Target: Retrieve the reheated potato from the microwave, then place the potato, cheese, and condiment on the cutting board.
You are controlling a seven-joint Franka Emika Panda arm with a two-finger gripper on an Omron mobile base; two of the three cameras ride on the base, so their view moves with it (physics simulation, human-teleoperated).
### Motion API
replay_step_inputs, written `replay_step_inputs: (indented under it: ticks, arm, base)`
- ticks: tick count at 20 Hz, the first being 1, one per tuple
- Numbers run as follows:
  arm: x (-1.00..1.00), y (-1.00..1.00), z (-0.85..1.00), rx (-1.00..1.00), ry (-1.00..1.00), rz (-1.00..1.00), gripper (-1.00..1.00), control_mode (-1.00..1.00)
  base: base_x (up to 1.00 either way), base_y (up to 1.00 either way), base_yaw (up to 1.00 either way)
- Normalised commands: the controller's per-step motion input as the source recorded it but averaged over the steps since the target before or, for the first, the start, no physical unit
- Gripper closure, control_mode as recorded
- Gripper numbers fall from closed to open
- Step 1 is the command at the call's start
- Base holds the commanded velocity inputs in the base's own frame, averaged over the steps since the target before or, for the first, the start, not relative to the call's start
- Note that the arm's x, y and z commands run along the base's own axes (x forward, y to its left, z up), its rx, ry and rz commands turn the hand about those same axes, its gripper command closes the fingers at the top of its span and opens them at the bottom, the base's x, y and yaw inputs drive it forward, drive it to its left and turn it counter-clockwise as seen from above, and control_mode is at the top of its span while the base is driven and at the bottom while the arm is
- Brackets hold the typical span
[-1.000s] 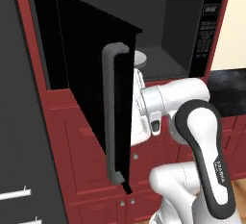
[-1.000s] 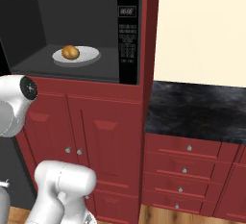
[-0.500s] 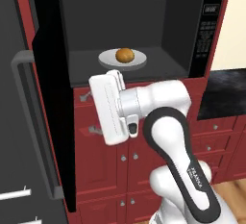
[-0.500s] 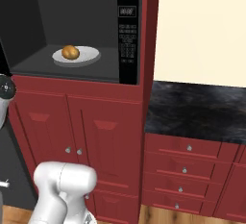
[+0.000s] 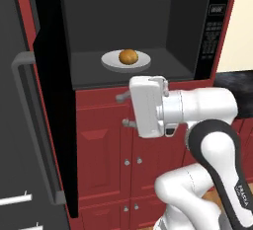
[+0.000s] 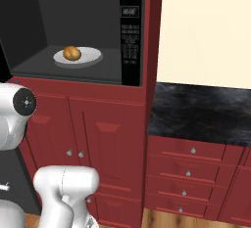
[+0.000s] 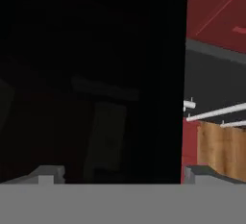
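Microwave (image 5: 133, 31) stood with its door (image 5: 52, 115) swung fully open | white plate (image 6: 78, 56) sat inside the microwave on its floor | potato (image 5: 128, 57) rested on that plate, not yet retrieved | my pincer (image 5: 123, 109), below the microwave, was spread wide and empty | cheese, condiment, board placement all remained.

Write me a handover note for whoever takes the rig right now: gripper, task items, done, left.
Gripper: open, holding nothing, facing the swung-out dark door.
Microwave: door fully open.
Potato: on the white plate inside the microwave, untouched.
Done: door opened.
Left: reach in, take the potato, put it on the cutting board, then add the cheese and condiment.
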Motion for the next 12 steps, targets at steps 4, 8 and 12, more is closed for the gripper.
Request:
replay_step_inputs:
  ticks: [4, 8, 12]
  arm:
    - [0.00, -0.60, 0.02, -0.26, -0.67, 0.28, -1.00, -1.00]
    - [0.17, -0.59, 0.00, -0.31, -0.50, 0.10, -1.00, -1.00]
    - [0.51, -0.48, -0.03, -0.16, -0.13, -0.06, -1.00, -1.00]
  base:
    - [0.00, 0.00, 0.00]
    - [0.00, 0.00, 0.00]
    - [0.00, 0.00, 0.00]
